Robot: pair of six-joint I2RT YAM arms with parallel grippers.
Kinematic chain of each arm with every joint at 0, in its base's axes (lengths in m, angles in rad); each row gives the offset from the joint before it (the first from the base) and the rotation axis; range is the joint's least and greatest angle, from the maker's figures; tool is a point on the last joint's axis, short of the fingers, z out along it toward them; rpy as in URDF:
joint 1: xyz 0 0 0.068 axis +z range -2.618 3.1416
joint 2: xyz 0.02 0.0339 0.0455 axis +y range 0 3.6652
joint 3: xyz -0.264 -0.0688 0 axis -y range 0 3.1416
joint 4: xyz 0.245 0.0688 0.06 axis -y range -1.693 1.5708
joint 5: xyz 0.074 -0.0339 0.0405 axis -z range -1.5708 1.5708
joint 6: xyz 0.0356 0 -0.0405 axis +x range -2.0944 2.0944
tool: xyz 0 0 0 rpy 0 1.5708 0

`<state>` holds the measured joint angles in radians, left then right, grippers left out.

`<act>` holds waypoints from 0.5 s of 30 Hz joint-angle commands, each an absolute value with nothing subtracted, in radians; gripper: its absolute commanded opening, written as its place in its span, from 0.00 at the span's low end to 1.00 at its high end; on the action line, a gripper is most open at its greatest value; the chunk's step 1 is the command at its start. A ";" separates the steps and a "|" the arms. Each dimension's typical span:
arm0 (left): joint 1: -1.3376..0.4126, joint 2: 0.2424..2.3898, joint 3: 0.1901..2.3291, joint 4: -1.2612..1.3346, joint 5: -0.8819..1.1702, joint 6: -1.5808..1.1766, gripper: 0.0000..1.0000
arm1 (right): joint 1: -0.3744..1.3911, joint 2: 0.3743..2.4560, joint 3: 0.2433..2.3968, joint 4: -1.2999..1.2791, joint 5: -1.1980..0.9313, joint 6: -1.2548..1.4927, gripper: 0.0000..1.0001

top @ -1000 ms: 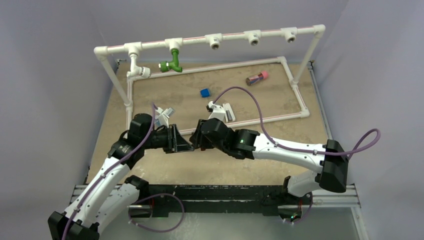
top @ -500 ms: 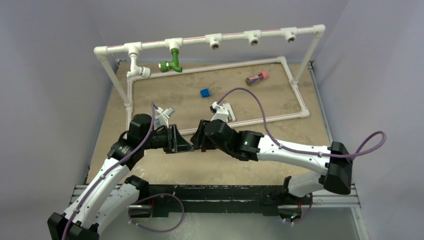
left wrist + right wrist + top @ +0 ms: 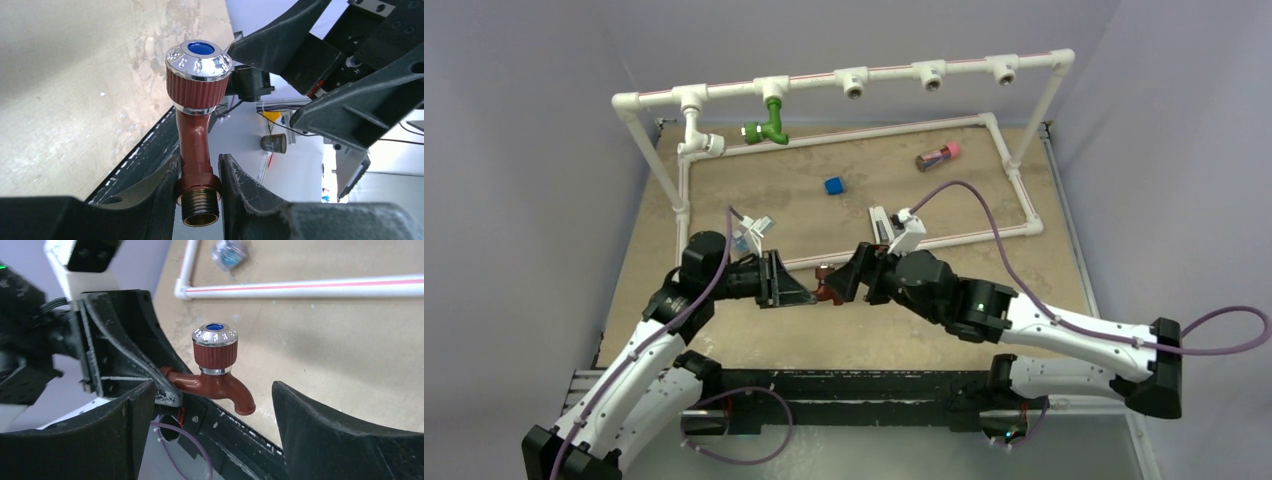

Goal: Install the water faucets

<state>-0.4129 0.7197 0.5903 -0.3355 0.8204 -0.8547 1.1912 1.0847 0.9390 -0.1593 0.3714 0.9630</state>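
Item: reddish-brown faucet point(image 3: 196, 145), elbow pattern, with a ribbed knob, a chrome cap with a blue button, and a brass-coloured threaded end. Location: pinched at the collar just above the thread between the fingers of the left claw point(image 3: 199, 176). The knob and spout project out past the fingertips, clear of the table point(image 3: 754, 335). Right claw point(image 3: 214, 407): jaws spread wide, one to each side of the spout, touching nothing (the item hangs on the left claw alone). Companion items: green faucet point(image 3: 767, 128) and white faucet point(image 3: 696, 138). Both hang from the two leftmost T-fittings point(image 3: 690, 97) of the pipe frame point(image 3: 892, 71), well beyond both claws; how tightly they are screwed in cannot be told. Vacant: three open sockets point(image 3: 932, 76) farther along the top bar, toward the right claw's side. Loose on the table between claws and frame: blue cube point(image 3: 833, 185) and pink-capped cylinder point(image 3: 939, 154). Status, as judged: two of three faucets are mounted, and the third is in hand but not yet at the bar. Outstanding: the lift to the bar, lining the thread up with an open socket, and screwing it home.
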 commanded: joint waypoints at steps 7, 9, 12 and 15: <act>-0.415 0.687 0.549 0.015 1.007 -1.006 0.00 | 1.192 0.763 0.757 0.029 0.338 0.753 0.86; -0.416 0.687 0.546 0.101 1.030 -1.052 0.00 | 1.193 0.734 0.757 0.032 0.285 0.695 0.86; -0.416 0.696 0.544 0.200 1.068 -1.109 0.00 | 1.193 0.689 0.752 0.083 0.201 0.652 0.86; -0.416 0.702 0.539 0.307 1.096 -1.166 0.00 | 1.193 0.676 0.757 0.123 0.125 0.629 0.86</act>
